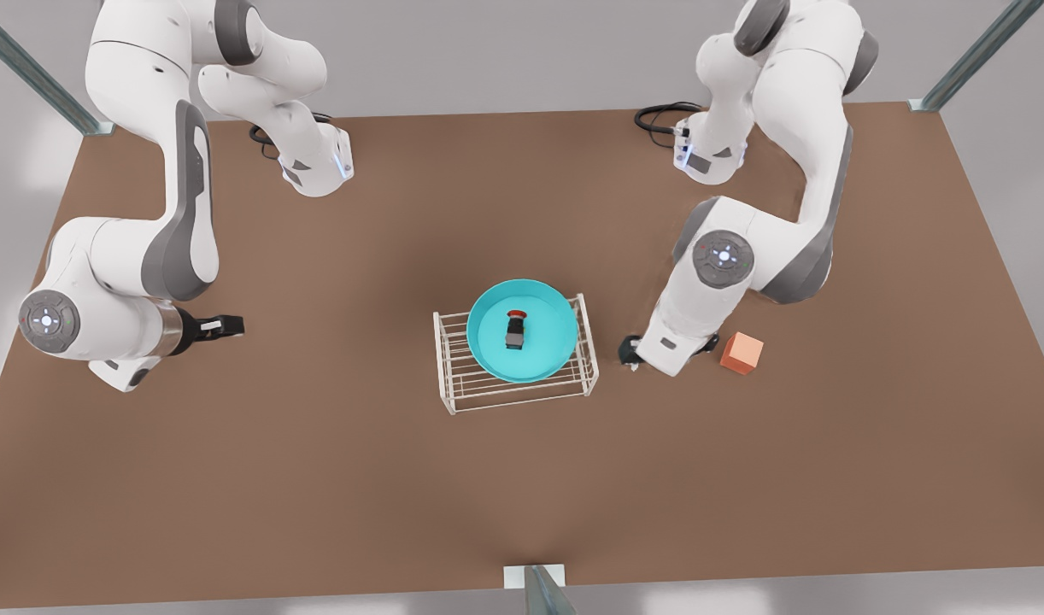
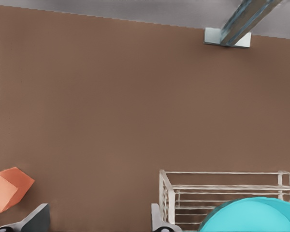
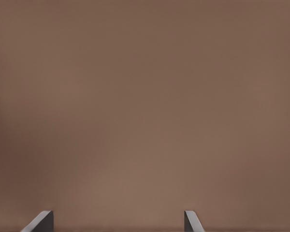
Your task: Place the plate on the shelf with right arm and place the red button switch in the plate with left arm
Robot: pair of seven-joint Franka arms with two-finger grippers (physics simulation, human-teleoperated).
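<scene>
Resting inside plate [image 1: 539,363] on shelf [image 1: 454,376]: red button switch [image 1: 516,329].

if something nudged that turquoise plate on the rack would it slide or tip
Probably slide: the plate rests on thin, smooth-looking bars of the shelf. It may tip too, since its rim seems to overhang the rack's edges. The red button switch inside stands loose, so it would likely topple.

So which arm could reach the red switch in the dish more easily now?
Probably the left: its open left gripper sits just beside the shelf holding the plate; the right gripper is farther off.
</scene>
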